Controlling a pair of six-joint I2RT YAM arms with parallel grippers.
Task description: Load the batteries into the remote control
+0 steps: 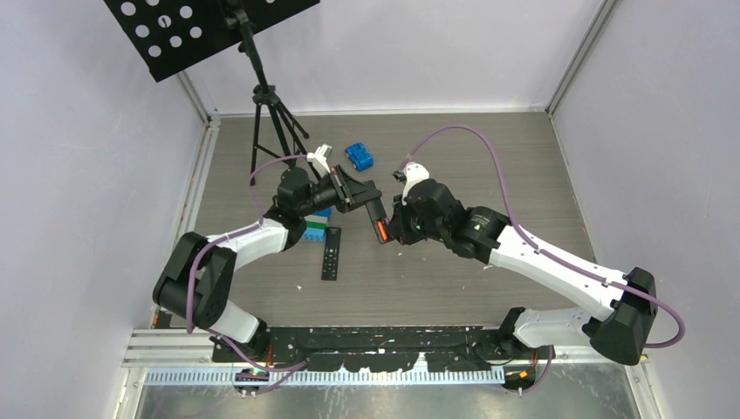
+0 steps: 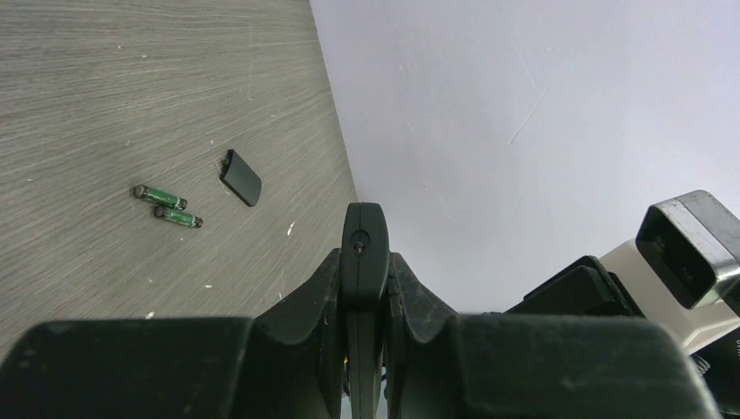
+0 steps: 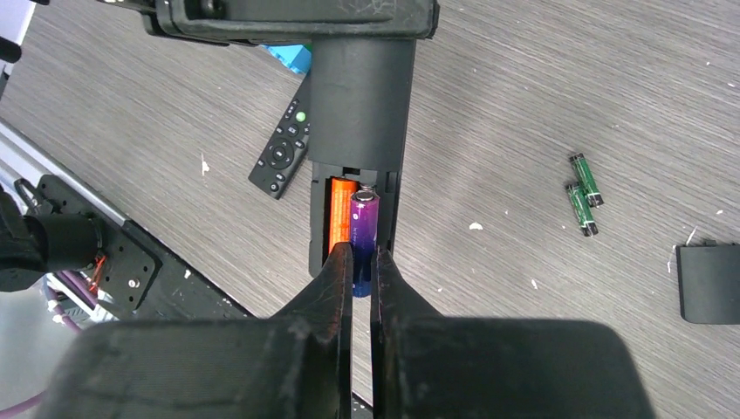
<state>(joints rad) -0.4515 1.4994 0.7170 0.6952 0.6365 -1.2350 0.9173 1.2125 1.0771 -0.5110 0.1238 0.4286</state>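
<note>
The left end effector (image 2: 364, 264), at the left, is clamped on the remote control (image 3: 362, 96) and holds it clear of the desk (image 3: 524, 105), with the open battery recess at the end turned toward the right arm. A second, buttoned remote (image 3: 281, 155) lies flat on the desk beneath and to the left. In the recess, the orange battery (image 3: 339, 214) occupies the left-hand slot. Just beside it is the blue-purple battery (image 3: 365, 223), gripped at its near end by the right end effector (image 3: 362, 264), whose fingers are closed on it. This cell's long axis runs parallel to the orange cell and to the remote's length. The recess lies straight ahead of the right fingers, so the right arm is the one placed to finish the insertion. Whether the far end is already seated cannot be told. The coming move probably calls for pressing the near end down into the free slot. To the right, two dark green batteries (image 3: 582, 194) lie side by side on the desk, well apart from both arms. The battery cover (image 3: 709, 282) lies further right.
</note>
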